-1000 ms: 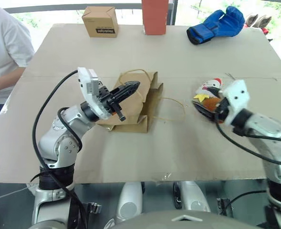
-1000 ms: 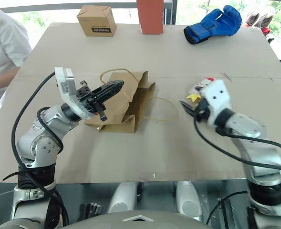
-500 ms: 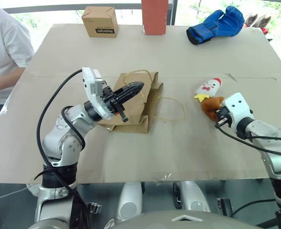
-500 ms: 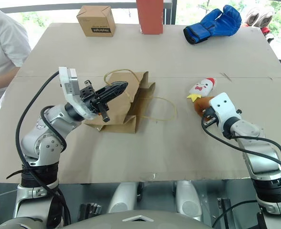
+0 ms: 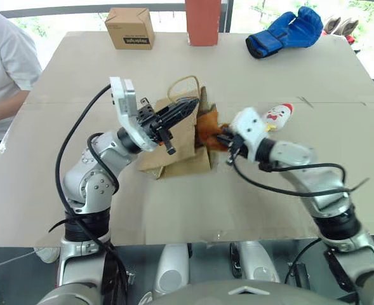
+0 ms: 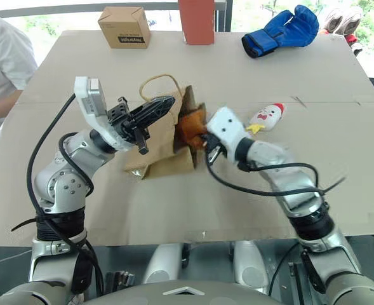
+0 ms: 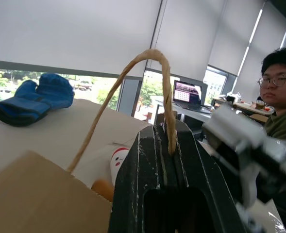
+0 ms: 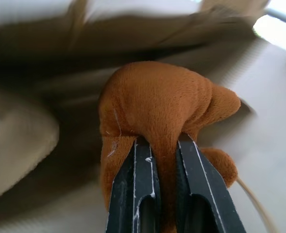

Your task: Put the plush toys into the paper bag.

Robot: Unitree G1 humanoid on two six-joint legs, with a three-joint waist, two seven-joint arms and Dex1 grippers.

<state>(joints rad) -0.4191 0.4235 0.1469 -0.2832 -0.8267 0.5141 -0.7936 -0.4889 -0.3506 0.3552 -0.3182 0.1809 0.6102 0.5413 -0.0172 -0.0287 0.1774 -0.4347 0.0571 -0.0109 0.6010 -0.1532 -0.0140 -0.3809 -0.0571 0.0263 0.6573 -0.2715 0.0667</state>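
The brown paper bag (image 5: 177,143) lies in the middle of the table with its mouth facing right. My left gripper (image 5: 188,107) is shut on one looped handle (image 7: 158,68) and holds that side of the bag up. My right gripper (image 5: 223,138) is shut on the orange-brown plush toy (image 8: 157,102) and holds it at the bag's mouth (image 6: 188,129), against the paper edge. The white plush toy (image 5: 279,114) with its red top lies on the table to the right of my right gripper, apart from it.
A blue boxing glove (image 5: 287,33) lies at the far right of the table. A small printed cardboard box (image 5: 131,28) and a tall red-brown box (image 5: 206,22) stand at the back edge. One person sits at the left (image 5: 2,63), another shows in the left wrist view (image 7: 278,97).
My right gripper has shut on the orange-brown toy and carried it left to the bag's mouth. The left gripper has raised the handle a little, tilting the bag up. The white toy stayed.
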